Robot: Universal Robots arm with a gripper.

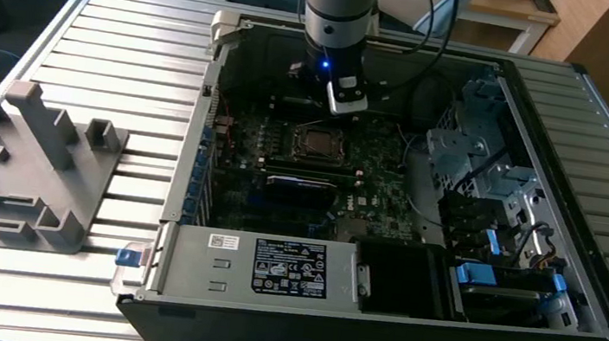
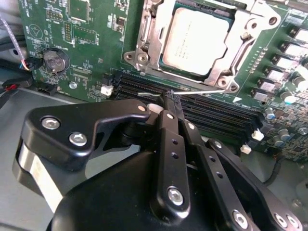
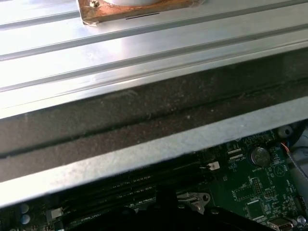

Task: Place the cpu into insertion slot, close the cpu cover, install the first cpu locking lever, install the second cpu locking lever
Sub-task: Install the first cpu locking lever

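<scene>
Hanging low over the motherboard (image 2: 86, 33), with the gripper (image 2: 171, 97) pinched together, seemingly clasping the thin locking lever (image 2: 204, 90) just beside the memory slots (image 2: 216, 115). Showing the cpu (image 2: 195, 41) sitting in the insertion slot (image 2: 168, 69), with the cpu cover (image 2: 150, 41) lying flat around it.

Matt silver-grey metal cpu (image 2: 198, 41)

- The room straight above the cpu (image 1: 317, 143) is open.
- Behind it in the exterior view, the arm (image 1: 335, 17) hangs close to the case wall (image 1: 260, 56).
- Toward the exterior view's right of it, drive cages (image 1: 476, 152) crowd in.
- In front of it, the power-supply box (image 1: 269, 266) stands tall.
</scene>
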